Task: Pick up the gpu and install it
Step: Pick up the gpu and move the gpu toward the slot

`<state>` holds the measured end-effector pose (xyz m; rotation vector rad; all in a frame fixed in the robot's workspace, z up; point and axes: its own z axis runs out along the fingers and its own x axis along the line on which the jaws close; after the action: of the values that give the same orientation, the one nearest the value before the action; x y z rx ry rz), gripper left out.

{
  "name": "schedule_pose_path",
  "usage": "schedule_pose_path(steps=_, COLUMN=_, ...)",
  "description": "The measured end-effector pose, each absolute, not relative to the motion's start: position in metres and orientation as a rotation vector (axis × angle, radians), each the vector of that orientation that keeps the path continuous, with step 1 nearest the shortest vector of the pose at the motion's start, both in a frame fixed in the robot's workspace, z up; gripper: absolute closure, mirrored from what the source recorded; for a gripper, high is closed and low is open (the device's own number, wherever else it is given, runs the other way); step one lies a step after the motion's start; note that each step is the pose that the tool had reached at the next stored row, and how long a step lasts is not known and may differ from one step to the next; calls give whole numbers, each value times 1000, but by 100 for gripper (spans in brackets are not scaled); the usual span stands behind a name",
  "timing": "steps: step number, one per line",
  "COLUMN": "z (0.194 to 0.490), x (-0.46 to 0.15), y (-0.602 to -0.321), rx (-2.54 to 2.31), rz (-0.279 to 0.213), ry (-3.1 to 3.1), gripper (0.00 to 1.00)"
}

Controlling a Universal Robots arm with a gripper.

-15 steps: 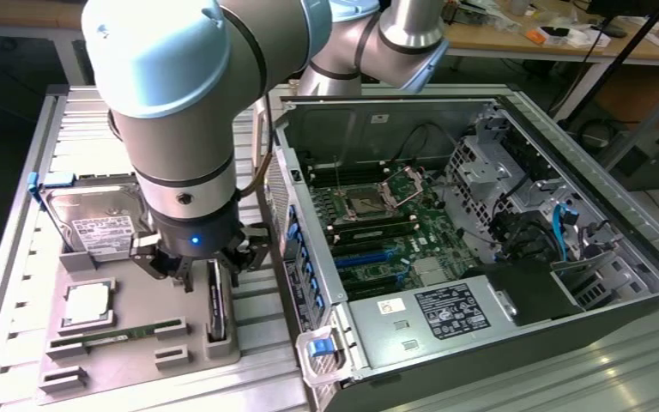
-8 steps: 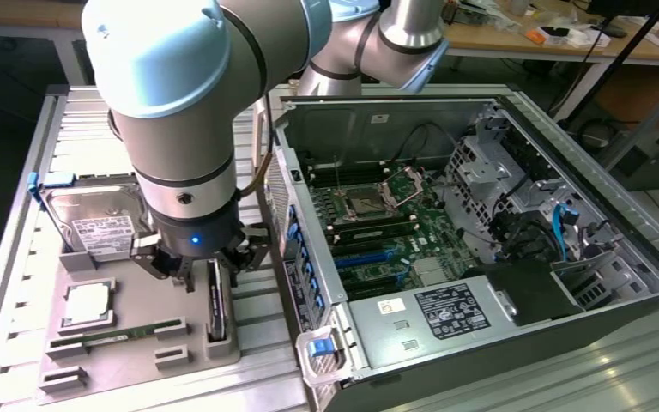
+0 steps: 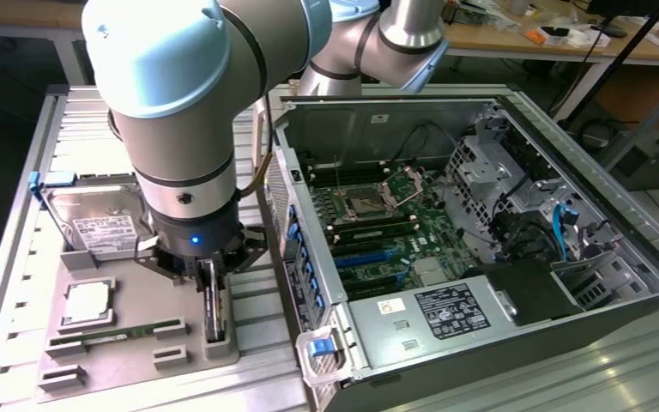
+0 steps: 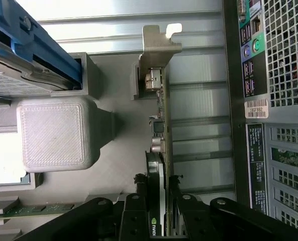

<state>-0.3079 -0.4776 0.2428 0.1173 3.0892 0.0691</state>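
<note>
gpu stands on its long edge in a slot of the grey fixture tray, along the tray edge closest to the PC case. In the wrist view the gpu shows edge-on, with its silver bracket at the far end, away from the end effector.

End effector is straight down over the card, narrow, with a black finger pressed on each face: clamped on the gpu. The card's lower edge is seated in the tray slot, not lifted.

Rest of the tray: hard drive upright at the far corner, on the exterior view's left. CPU lies flat mid-tray and the memory stick lies in a slot towards the near edge. All are apart from the gpu.

The tray sits on the slatted aluminium desk. The PC case is just beside the tray on the exterior view's right, on its side with the panel off. Motherboard is exposed, with the power supply at the case's near end. The case's rear I/O panel runs alongside the gpu in the wrist view.
</note>
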Motion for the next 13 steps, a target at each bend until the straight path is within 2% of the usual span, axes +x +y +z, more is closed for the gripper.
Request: schedule_pose_path(steps=13, z=243, x=-308, y=-478, rx=117, rz=69, ry=3089, gripper=73)
